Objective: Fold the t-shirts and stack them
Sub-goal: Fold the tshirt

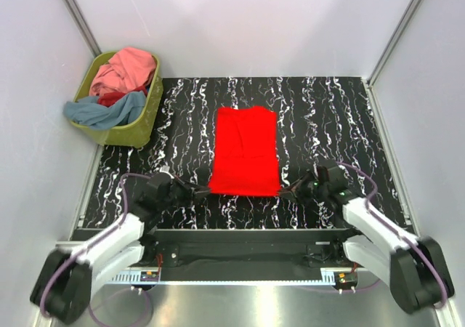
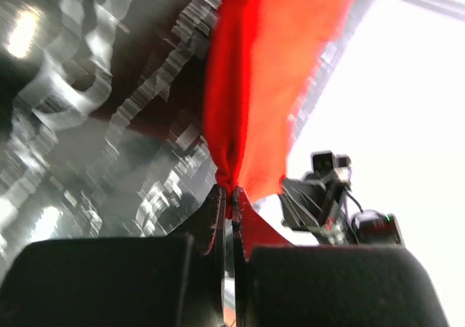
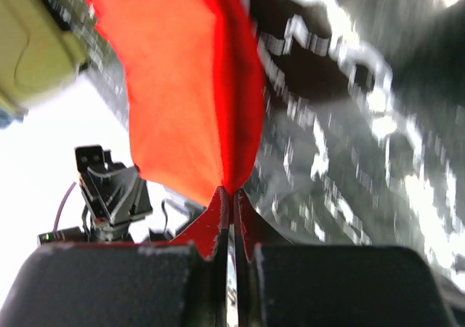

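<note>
A: Olive-green, that basket (image 1: 134,131) at the far left, with the spare shirts (image 1: 127,69) heaped in it: pink, grey-blue and dark red, some grey-blue cloth hanging over the rim. No worry there for now. How are the left fingers (image 2: 231,198)?

B: Clenched on the near left corner of the red t-shirt (image 1: 245,151). Only a thin pleat of cloth sits between the very tips, so I'd say a quick lift could pull it free.

A: And the shirt itself?

B: Lying flat in the middle of the black marbled surface (image 1: 334,116), a long narrow rectangle with its near hem towards the arms. It looks already folded inward, so there are probably several layers at that hem. I cannot tell from the wrist views whether every layer is pinched. If only the top one is, the sides could fall open when it is raised.

A: The right fingers (image 3: 231,196)?

B: Clamped on the near right corner in the same way, cloth gathered to a point at the tips.

A: So the main hazard is unevenness.

B: I think so. If one arm rises or travels ahead of the other, the hem goes skew and the fold lands crooked. Pull the corners apart too hard and one slips out. Bring them too close and the hem sags and wrinkles underneath.
</note>
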Tool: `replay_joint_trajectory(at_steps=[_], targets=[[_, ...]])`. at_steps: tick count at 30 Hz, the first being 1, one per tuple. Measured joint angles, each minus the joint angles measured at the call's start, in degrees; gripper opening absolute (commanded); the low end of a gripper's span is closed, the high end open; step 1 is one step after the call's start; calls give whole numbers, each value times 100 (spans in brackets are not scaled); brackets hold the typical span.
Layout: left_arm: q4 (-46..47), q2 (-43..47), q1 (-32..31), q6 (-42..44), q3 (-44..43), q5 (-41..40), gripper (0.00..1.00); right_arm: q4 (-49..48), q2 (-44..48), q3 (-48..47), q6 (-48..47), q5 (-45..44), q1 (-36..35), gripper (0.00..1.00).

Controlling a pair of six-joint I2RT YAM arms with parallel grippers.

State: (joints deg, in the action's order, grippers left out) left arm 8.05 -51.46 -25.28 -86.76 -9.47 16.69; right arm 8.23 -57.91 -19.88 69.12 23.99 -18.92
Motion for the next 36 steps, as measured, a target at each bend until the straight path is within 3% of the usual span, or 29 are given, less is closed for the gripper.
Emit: replay_joint_trajectory(at_steps=[9, 16, 21, 26, 36], targets=[[-2424, 3595, -83, -133, 313, 192, 0, 2033, 2363, 31, -15, 566, -66, 0], [-3976, 4778, -114, -221, 33, 514, 0, 3501, 3644, -50, 83, 822, -92, 0], [-4660, 4638, -122, -140, -455, 610, 0, 4033, 3807, -234, 105, 988, -94, 0], [-4922, 3842, -125, 81, -1132, 586, 0, 4218, 3532, -518, 63, 1014, -96, 0], [-4369, 721, -105, 1121, -3209, 129, 0, 3823, 839, -2020, -557, 975, -46, 0]])
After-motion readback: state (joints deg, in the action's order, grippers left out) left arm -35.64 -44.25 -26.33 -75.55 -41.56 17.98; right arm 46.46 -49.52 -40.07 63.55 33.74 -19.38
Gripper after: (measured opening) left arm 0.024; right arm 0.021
